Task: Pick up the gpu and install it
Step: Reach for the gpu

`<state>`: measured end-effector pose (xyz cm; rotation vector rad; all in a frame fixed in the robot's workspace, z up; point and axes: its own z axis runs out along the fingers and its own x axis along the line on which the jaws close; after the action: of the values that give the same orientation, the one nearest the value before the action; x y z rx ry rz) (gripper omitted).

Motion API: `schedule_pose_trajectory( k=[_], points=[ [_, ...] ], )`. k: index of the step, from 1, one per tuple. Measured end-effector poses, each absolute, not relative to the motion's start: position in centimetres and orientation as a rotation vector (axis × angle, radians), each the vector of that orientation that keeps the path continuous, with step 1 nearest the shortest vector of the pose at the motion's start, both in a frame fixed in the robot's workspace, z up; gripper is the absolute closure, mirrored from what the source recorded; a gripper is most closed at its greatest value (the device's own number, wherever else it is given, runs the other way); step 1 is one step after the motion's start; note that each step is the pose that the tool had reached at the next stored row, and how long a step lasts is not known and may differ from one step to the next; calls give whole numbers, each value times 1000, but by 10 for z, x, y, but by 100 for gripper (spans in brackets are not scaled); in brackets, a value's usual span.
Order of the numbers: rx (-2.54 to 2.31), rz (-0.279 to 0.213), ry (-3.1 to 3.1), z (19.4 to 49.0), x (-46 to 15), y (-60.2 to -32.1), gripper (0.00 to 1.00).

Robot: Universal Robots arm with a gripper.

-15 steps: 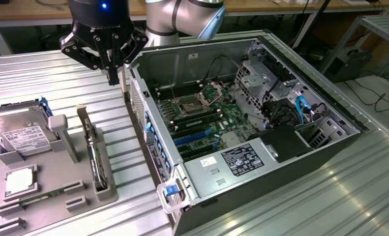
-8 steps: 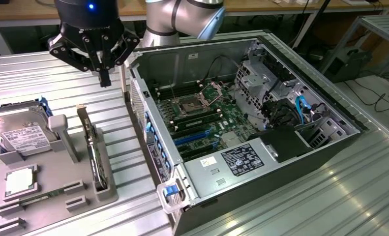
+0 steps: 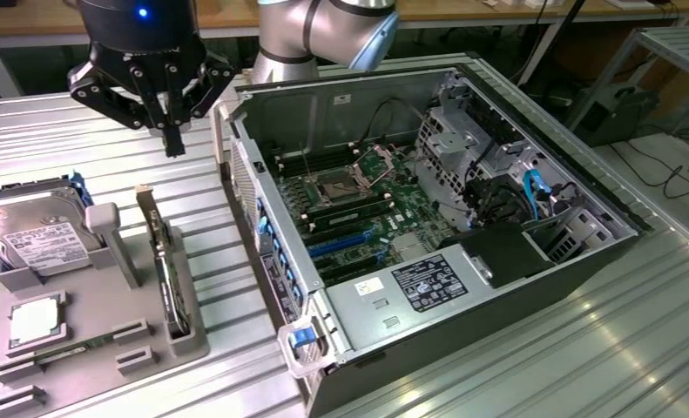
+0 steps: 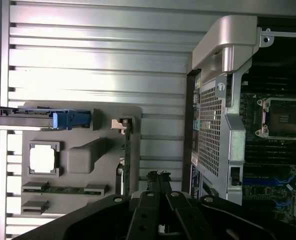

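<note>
The gripper point(image 3: 172, 144) hangs high over the ribbed surface point(image 3: 623, 348), fingers clenched tight together with nothing between them. It sits past the far end of the grey tray point(image 3: 187, 348), between the tray and the open computer case point(image 3: 356, 322).

The gpu point(image 3: 164, 261) stands edge-on in its groove along the right side of that tray, pale bracket at the far end. It is untouched and well below the fingers. In the wrist view the gpu point(image 4: 127, 150) shows as a thin dark line, and the gripper point(image 4: 158, 176) sits off to one side of it rather than over it.

Plenty could go wrong from here. With the fingers shut, a descent would likely jab the card's top edge and tip it in the groove. A slim slab gives little to hold, so an off-centre pinch could let it twist. The case wall stands just beside the tray, and a tilted card may clip that rim. It may also land crooked against the blue slots point(image 3: 341, 246) on the board.
</note>
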<state>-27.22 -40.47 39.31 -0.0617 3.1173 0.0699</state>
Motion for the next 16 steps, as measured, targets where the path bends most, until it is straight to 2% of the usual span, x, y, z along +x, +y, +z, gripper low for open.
schedule_pose_trajectory(
  k=[16],
  points=[
    [-64,70,3118,393,-301,-407,89]
  ],
)
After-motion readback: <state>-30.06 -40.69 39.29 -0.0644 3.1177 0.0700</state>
